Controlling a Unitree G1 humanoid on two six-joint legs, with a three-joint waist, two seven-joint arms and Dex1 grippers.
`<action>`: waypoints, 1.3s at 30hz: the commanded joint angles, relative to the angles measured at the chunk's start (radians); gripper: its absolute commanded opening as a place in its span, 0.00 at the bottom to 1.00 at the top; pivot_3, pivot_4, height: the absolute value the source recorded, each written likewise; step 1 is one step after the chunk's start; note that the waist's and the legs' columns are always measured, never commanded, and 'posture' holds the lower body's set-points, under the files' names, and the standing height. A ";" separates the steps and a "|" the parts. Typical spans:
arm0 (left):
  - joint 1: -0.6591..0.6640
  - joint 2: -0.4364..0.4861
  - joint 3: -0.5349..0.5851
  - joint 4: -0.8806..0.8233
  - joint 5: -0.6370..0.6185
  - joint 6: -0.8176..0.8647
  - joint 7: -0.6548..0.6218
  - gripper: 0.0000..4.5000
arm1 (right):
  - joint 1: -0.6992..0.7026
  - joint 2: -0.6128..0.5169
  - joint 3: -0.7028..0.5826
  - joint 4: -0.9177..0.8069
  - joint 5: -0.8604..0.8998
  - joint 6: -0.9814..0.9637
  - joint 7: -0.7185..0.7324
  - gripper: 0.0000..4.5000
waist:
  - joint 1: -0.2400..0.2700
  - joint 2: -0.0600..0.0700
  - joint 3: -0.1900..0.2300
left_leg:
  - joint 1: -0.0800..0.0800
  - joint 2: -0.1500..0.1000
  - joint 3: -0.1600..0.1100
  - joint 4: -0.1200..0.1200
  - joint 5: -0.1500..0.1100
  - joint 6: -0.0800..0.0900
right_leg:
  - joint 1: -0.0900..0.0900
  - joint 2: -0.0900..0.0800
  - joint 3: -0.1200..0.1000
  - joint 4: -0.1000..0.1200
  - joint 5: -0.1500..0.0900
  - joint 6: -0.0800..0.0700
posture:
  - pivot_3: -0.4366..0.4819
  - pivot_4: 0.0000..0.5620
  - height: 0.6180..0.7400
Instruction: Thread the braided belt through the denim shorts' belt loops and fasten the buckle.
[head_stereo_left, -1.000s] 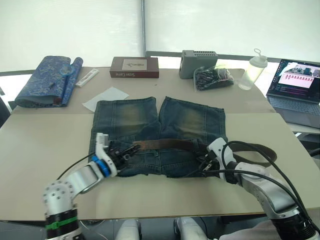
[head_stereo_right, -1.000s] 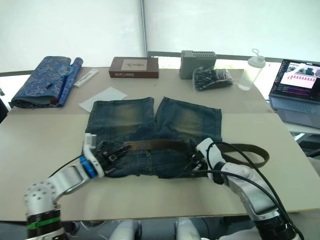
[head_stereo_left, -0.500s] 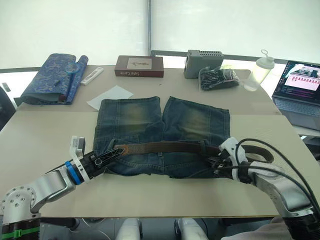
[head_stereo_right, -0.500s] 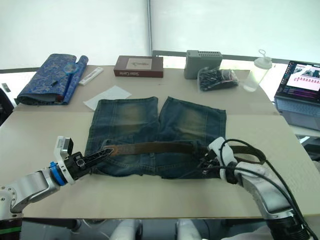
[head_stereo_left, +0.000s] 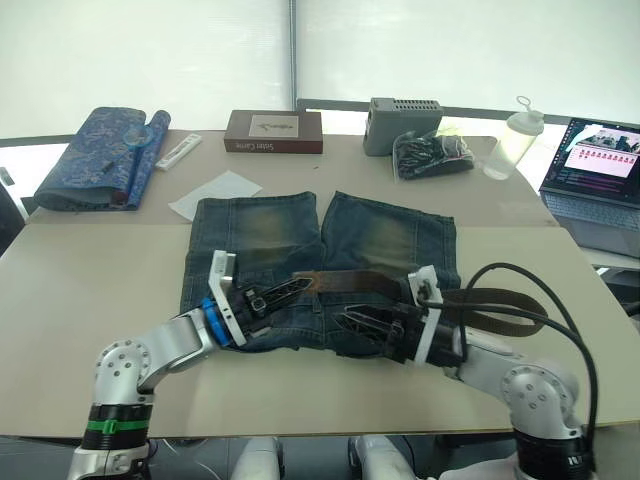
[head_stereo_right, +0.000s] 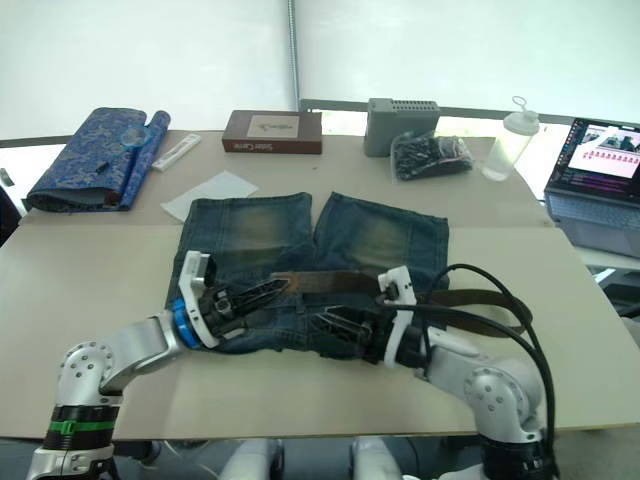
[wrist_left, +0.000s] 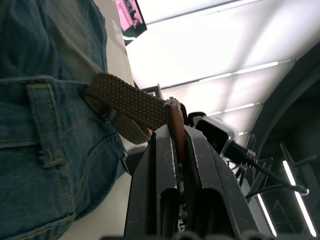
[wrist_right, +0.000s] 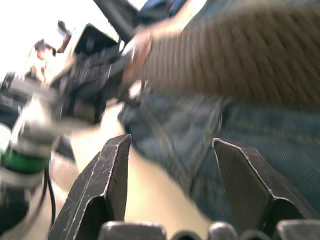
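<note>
We are pinching the braided belt (head_stereo_left: 345, 281) tip in our left end effector (head_stereo_left: 296, 288) | our right end effector (head_stereo_left: 352, 323) is hanging partly open over the denim shorts (head_stereo_left: 260, 235)

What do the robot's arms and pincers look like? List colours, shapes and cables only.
Both arms are silver-grey metal with rounded joints. The left arm has a blue ring at the wrist and a green band lower down. Thick black cables loop off the right arm. White brackets sit behind each black two-fingered pincer.
</note>
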 joint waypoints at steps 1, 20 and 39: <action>-0.019 -0.005 -0.008 -0.009 0.015 -0.015 -0.009 0.00 | -0.032 0.045 -0.068 0.005 0.118 -0.005 -0.097 0.65 | 0.000 0.000 0.000 | 0.000 0.000 0.000 0.000 0.000 0.000 | 0.000 0.000 0.000 0.000 0.000 0.000 | 0.48 0.27 0.82; -0.025 0.046 -0.020 -0.151 0.392 -0.074 -0.174 0.24 | -0.082 0.012 -0.066 0.059 0.308 -0.042 -0.277 0.00 | -0.003 0.000 0.000 | -0.001 0.000 0.000 0.000 0.000 0.000 | 0.000 0.000 0.000 -0.001 0.000 0.000 | 0.48 0.27 0.82; 0.285 0.276 -0.162 -0.391 1.292 -0.625 -0.740 0.84 | -0.085 -0.144 0.005 0.018 0.095 -0.008 -0.273 0.00 | -0.001 0.001 0.001 | -0.006 0.002 0.005 -0.009 0.000 0.000 | -0.010 -0.001 0.002 -0.002 -0.003 -0.002 | 0.48 0.27 0.82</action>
